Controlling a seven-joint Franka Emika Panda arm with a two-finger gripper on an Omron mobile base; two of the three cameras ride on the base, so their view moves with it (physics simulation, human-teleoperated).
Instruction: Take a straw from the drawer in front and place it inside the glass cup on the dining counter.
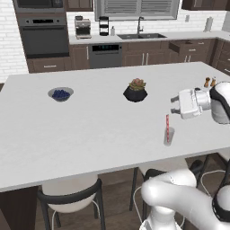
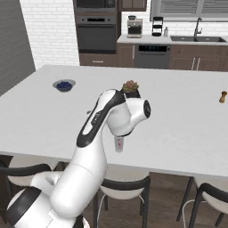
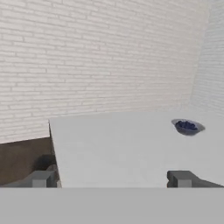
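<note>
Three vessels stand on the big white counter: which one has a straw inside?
The glass cup near the front edge: the red-and-white straw stands in it. The bowl holds blue contents, and the dark pot holds a plant.

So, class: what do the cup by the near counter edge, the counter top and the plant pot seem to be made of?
Glass cup: clear glass or plastic; the counter shows through it.
Dining counter: smooth, matte white, possibly stone or laminate.
Plant pot: dark, faceted, perhaps ceramic.
</note>
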